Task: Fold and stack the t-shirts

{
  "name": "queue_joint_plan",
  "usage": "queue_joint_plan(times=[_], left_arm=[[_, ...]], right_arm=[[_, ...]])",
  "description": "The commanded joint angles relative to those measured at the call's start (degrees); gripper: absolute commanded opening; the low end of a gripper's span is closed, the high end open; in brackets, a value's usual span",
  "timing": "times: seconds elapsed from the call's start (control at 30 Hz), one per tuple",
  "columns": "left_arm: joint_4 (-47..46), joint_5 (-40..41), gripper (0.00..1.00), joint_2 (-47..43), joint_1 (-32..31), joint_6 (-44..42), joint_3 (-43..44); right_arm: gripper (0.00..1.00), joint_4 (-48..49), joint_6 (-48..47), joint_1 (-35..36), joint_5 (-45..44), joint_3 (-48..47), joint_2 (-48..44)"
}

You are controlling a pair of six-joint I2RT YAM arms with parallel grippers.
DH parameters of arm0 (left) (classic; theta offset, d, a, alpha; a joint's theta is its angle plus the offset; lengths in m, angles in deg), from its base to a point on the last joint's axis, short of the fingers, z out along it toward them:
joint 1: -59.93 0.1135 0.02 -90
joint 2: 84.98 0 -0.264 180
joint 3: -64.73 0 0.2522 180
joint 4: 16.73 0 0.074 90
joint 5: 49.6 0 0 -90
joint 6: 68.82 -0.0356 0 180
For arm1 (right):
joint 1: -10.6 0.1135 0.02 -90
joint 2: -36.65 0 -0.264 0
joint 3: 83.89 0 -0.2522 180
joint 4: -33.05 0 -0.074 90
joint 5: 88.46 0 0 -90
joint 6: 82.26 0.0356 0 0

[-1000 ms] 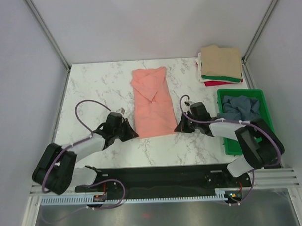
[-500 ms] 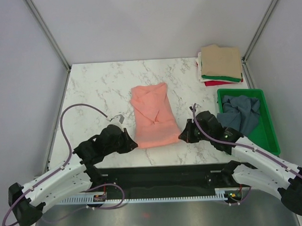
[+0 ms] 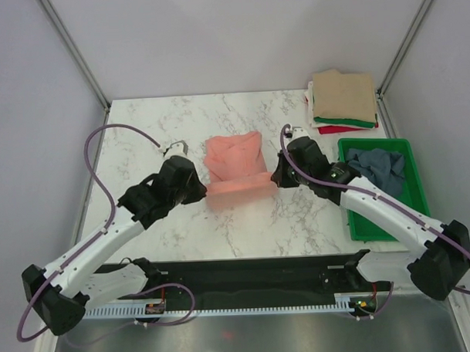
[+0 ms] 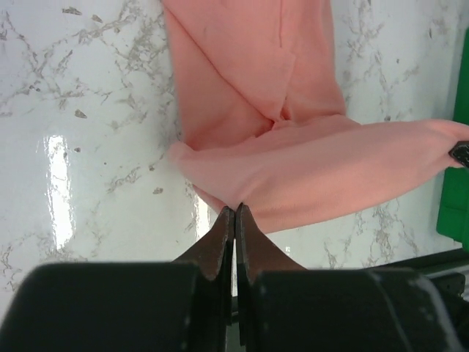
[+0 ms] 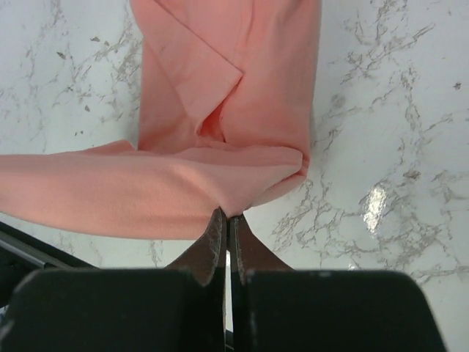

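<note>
Salmon-pink t-shirt (image 3: 234,162) is lying at the centre of the marble worktop (image 3: 141,141), already narrowed into a long strip with its sleeves turned in. Its far part is resting flat. Its near edge is being held up off the surface and is hanging over the middle of the garment.

The left pincer (image 4: 234,213) is clamping the near left corner of that raised edge, with both fingers pressed together on the cloth. The right pincer (image 5: 226,217) is clamping the near right corner in the same way. The edge is running almost straight between the two grips, with a slight sag.

The cloth is looking thin, light and limp, so it is likely to droop and crease wherever it is not supported. Grip points are best placed at the two corners, as now, with even tension. Uneven travel is likely to skew the fold, and the thin layers may slip from the narrow fingertips.

The folded stack (image 3: 343,99), tan on top, is sitting at the far right. A slate blue-grey t-shirt (image 3: 375,168) is lying crumpled in the green tray (image 3: 410,208), near right.
</note>
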Motion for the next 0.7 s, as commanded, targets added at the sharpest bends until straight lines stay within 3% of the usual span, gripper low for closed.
queue_joint_plan(times=[0.0, 0.17, 0.4, 0.53, 0.67], left_arm=[[-4.0, -5.3, 0.02, 2.6, 6.7, -5.5, 3.0], [-7.4, -15.9, 0.02, 8.3, 16.6, -8.3, 5.6], [-8.9, -21.2, 0.02, 21.3, 21.8, -11.8, 14.7], [-8.5, -23.9, 0.02, 30.8, 25.0, -12.9, 22.0], [-7.2, -29.7, 0.07, 43.5, 32.1, -14.0, 32.8]], right_arm=[[0.0, -0.4, -3.3, -2.5, -1.4, -5.1, 2.5], [0.0, -0.4, -5.0, -6.6, 1.3, -9.0, 6.8], [0.0, 0.0, -7.6, -9.7, 1.9, -16.1, 16.1], [0.0, 0.3, -9.3, -12.2, 2.2, -23.6, 26.4], [0.0, 0.4, -11.1, -14.8, 3.9, -37.1, 39.6]])
